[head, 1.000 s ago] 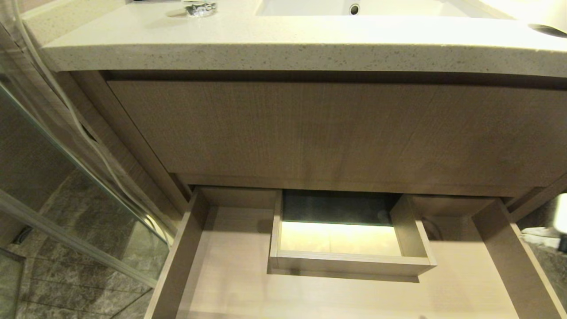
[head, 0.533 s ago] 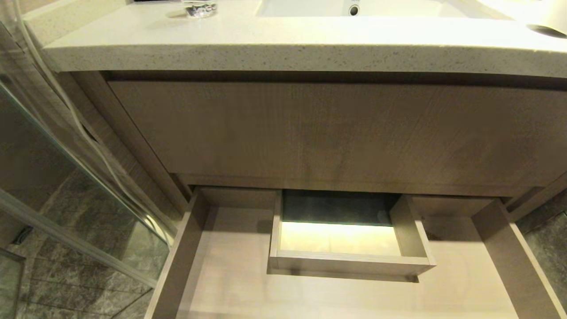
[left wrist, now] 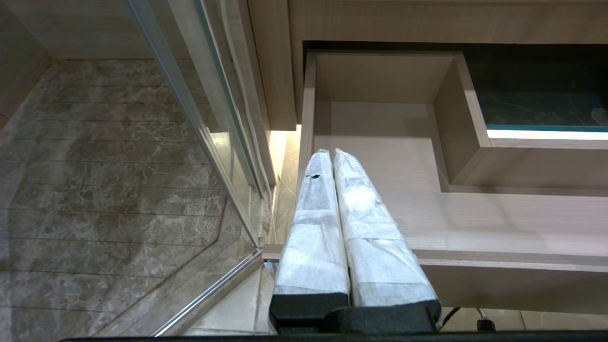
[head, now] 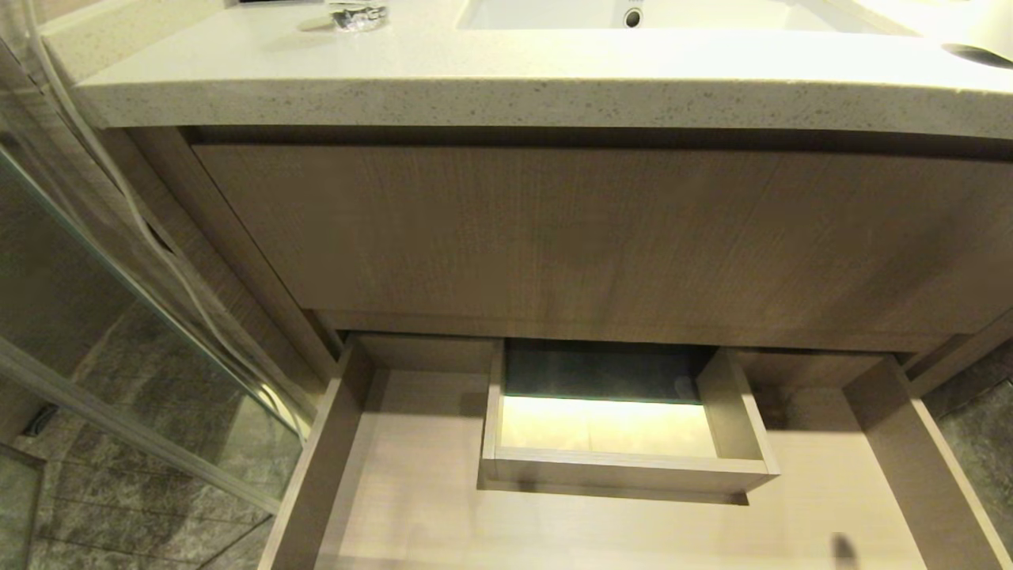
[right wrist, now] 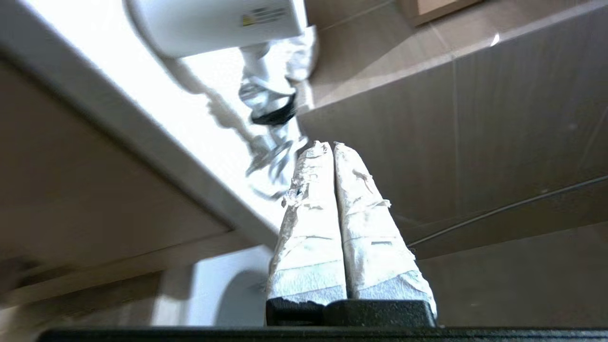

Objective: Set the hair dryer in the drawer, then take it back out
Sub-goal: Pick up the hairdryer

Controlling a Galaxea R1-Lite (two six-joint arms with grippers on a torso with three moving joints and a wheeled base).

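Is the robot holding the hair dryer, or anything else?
No, nothing. The left pincer is shut and empty over the open drawer. The right pincer is shut and empty too, beside the hair dryer on the counter.

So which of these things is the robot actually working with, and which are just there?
For the job: hair dryer, open drawer, right gripper, left gripper.
Just there: countertop, sink, glass door, taller cabinet front.

Both end effectors [left wrist: 332,154] [right wrist: 327,147] closed, empty.
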